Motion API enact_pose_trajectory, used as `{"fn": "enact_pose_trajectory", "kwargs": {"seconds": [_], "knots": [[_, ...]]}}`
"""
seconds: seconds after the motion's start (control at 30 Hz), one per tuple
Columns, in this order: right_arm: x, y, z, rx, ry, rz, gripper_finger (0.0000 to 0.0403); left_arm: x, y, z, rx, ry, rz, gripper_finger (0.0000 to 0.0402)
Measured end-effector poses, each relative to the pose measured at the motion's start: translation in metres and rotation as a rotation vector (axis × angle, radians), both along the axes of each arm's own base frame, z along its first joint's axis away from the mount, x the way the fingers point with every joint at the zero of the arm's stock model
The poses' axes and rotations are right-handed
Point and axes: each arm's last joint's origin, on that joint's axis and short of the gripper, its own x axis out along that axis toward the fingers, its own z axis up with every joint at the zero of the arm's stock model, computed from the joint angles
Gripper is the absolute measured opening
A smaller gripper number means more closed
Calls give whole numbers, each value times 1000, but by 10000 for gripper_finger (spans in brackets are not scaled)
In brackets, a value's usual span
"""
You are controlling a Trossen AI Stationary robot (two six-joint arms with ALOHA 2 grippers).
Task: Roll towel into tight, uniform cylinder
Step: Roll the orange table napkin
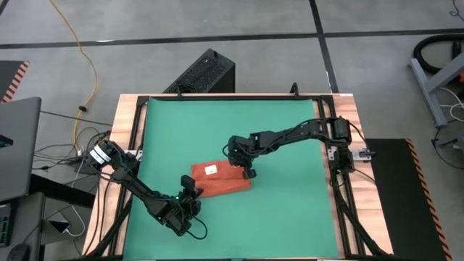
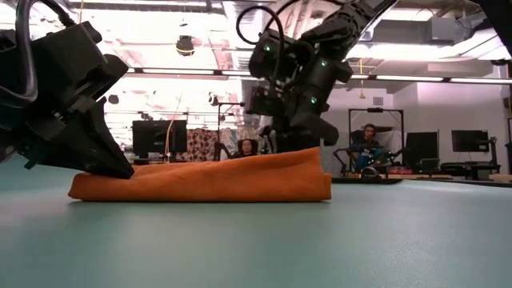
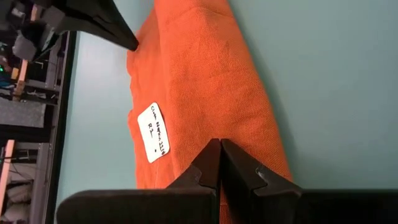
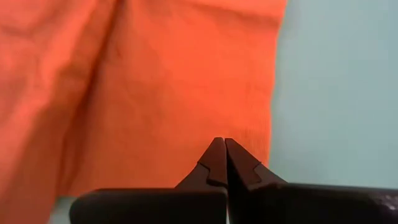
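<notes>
The orange-red towel (image 1: 220, 181) lies on the green mat (image 1: 290, 130) as a low oblong bundle of several layers, its white tag (image 3: 153, 132) facing up. My left gripper (image 1: 191, 187) is shut at the towel's left end, where the low view shows its tip (image 2: 120, 170) down on the cloth. My right gripper (image 1: 250, 172) is shut at the towel's far right corner. In the low view the raised cloth edge (image 2: 316, 152) hides its tips. My left gripper sets its shut fingertips (image 3: 211, 155) on the top layer at the towel's left end (image 3: 205, 134), beside the tag. It comes slanting down from the table's near left side. The towel lies flat on the mat under it. My right gripper has its shut fingertips (image 4: 214, 152) against the top of the towel close to its right edge (image 4: 249, 134), slanting steeply down from the far right. Whether a layer is caught between the fingers I cannot tell.
Bare mat lies all round the towel, widest toward the far and right sides. A wooden frame (image 1: 127, 123) borders the mat. A black box (image 1: 205, 72) stands beyond the far edge, a laptop (image 1: 14, 145) and cables at the left. People sit in the room behind (image 2: 368, 136).
</notes>
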Motion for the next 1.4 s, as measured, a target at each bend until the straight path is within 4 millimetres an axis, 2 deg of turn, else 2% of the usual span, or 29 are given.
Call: {"fn": "enact_pose_trajectory", "kwargs": {"seconds": [0.3, 0.57, 0.93, 1.03, 1.27, 1.4], "knots": [[-14, 4, -17, 5, 74, -125, 5, -1, 1, 0, 1, 1, 7, 0], [-27, 30, -30, -5, 155, -224, 5, -2, 2, 0, 0, 2, 22, 0], [-31, 62, -32, -5, 168, -293, 4, -1, 2, 3, 29, -25, 22, 0], [-31, 68, -32, -52, 150, -327, 5, -2, 4, 4, 45, -15, 24, 0], [-39, 75, -6, -89, 73, -348, 6, -2, 6, 4, 42, -19, 34, 0], [-46, 76, 27, -93, -31, -404, 6, -2, 5, 4, 41, -22, 36, 0]]}}
